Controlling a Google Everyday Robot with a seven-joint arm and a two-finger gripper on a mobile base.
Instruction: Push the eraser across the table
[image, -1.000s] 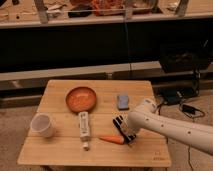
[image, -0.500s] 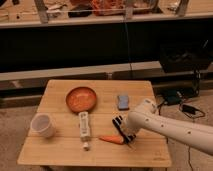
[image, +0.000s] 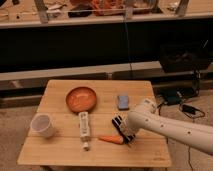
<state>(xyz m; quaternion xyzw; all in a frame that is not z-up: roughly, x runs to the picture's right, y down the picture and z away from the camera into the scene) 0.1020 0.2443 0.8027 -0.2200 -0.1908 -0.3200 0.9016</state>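
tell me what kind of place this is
Probably a robotics lab or workshop, not a home: a small wooden table set with test objects, cluttered shelving behind, and cables and power bricks on the floor. The gripper sits by the carrot.

Black striped gripper fingers beside carrot, over table (image: 60, 150)

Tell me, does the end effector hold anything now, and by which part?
No, it holds nothing. The end effector is low over the table, beside the carrot.
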